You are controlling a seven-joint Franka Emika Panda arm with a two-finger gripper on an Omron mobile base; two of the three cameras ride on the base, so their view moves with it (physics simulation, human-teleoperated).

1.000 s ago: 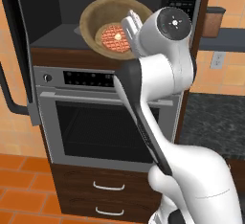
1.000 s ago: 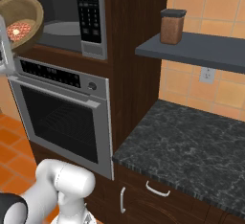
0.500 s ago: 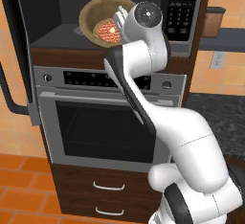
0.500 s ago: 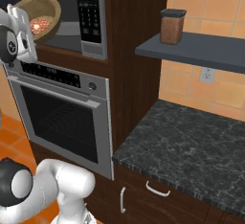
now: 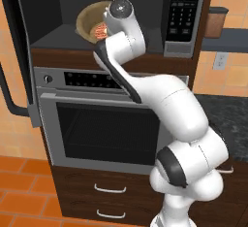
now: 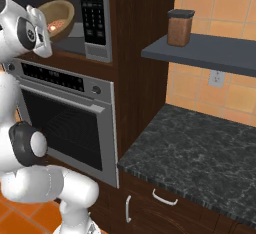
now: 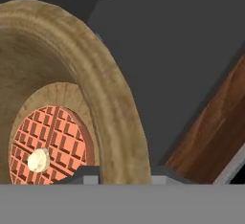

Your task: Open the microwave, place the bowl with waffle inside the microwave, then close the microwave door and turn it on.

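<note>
The microwave stands open, its dark cavity showing left of the black keypad. The microwave door hangs swung out at the far left with its black curved handle. The tan wooden bowl hangs tilted inside the cavity mouth, above the floor. In it lies the reddish gridded waffle with a pale butter pat. My gripper is shut on the bowl's thick rim, a finger on each side.
Directly below the microwave sits the steel wall oven with its control strip, and drawers under it. To the right are a dark stone counter and a shelf holding a brown canister.
The arm has carried the bowl with the waffle from in front of the opening deeper into the microwave cavity, and the hand has turned with it.
</note>
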